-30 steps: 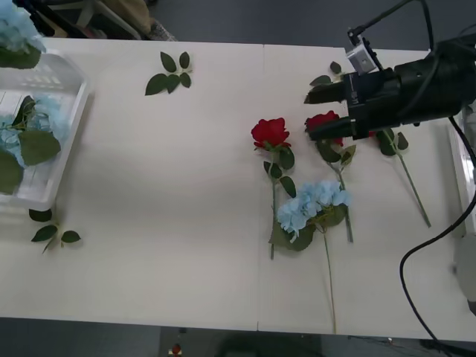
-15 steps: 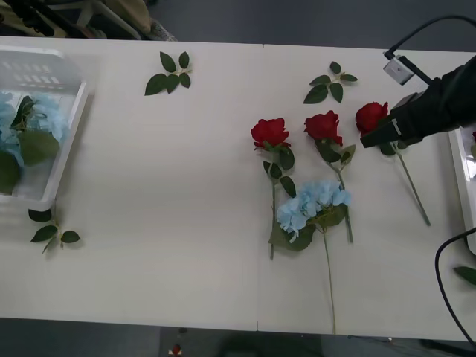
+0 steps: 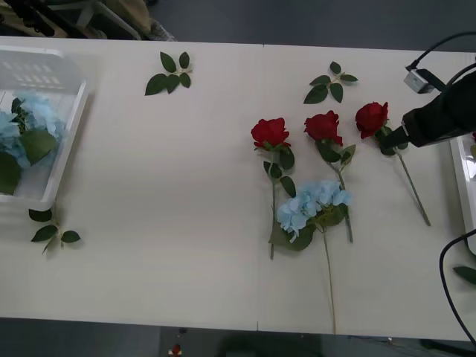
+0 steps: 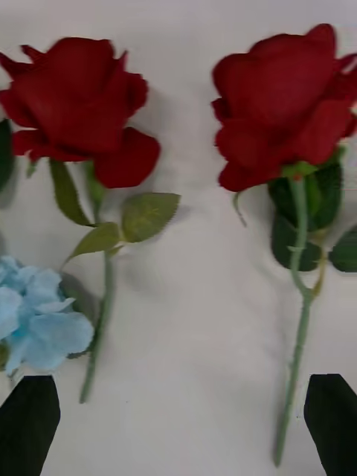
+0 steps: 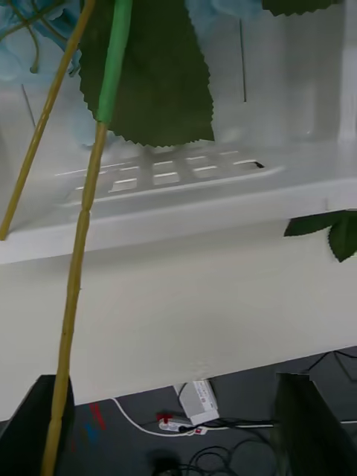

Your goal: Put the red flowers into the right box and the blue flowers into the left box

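Observation:
Three red flowers lie in a row on the table [image 3: 186, 223]: left [image 3: 270, 132], middle [image 3: 323, 126] and right [image 3: 371, 117]. One of the blue flowers [image 3: 312, 203] lies just below them. My right gripper [image 3: 393, 138] hovers open by the rightmost rose's stem. In the right wrist view its black fingers [image 4: 30, 424] flank two roses [image 4: 74, 97] [image 4: 286, 104], with the blue head [image 4: 37, 320] beside one. More blue flowers [image 3: 22, 130] rest in the left box [image 3: 63, 82]. The right box [image 3: 462, 186] shows as a narrow edge. My left gripper [image 5: 175, 428] is open beside the left box [image 5: 186, 190], a stem [image 5: 74, 282] running past one finger.
Loose leaf sprigs lie at the back left [image 3: 169, 73], the back right [image 3: 331, 82] and in front of the left box [image 3: 50, 232]. A black cable [image 3: 446, 275] loops at the right edge. Bare table lies between the left box and the roses.
My right arm has drawn back to the right, from over the middle rose to beside the rightmost one. The blue head seen above the left box now lies inside it.

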`<move>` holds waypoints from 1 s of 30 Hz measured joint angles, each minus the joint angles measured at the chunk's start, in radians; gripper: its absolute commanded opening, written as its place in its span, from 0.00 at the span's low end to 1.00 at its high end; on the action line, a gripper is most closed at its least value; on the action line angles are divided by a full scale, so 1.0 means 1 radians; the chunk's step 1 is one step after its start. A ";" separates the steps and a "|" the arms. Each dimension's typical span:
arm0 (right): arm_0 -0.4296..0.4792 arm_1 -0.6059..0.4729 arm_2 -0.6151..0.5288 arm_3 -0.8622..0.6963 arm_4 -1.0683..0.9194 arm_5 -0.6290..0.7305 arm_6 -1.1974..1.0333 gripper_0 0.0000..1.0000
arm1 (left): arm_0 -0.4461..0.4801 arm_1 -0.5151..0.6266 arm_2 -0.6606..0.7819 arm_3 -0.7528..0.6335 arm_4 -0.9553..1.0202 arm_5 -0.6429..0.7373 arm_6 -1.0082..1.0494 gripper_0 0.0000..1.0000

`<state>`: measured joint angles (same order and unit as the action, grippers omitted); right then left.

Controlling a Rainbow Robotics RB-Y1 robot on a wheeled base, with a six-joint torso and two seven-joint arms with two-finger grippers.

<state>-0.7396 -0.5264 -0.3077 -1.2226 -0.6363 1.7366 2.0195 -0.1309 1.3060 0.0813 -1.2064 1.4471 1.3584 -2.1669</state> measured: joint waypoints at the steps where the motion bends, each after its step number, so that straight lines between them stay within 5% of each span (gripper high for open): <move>1: 0.000 -0.004 0.012 0.000 0.027 -0.012 -0.001 0.97 | 0.000 0.000 0.012 0.000 0.034 0.030 0.000 1.00; 9: 0.000 -0.030 0.106 0.000 0.170 -0.155 -0.001 0.97 | 0.000 -0.001 0.220 0.000 0.395 0.240 -0.172 1.00; 16: 0.002 -0.030 0.111 0.053 0.185 -0.243 -0.023 0.97 | 0.008 -0.051 0.386 -0.058 0.554 0.267 -0.319 1.00; 25: 0.002 -0.030 0.139 0.164 0.182 -0.367 -0.023 0.97 | 0.083 -0.087 0.361 -0.082 0.830 0.266 -0.480 1.00; 30: 0.002 -0.030 0.194 0.181 0.172 -0.419 -0.023 0.96 | 0.038 -0.150 0.326 -0.082 0.836 0.267 -0.480 1.00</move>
<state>-0.7380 -0.5563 -0.1136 -1.0417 -0.4639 1.3171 1.9966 -0.0931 1.1562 0.4072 -1.2885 2.2836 1.6257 -2.6464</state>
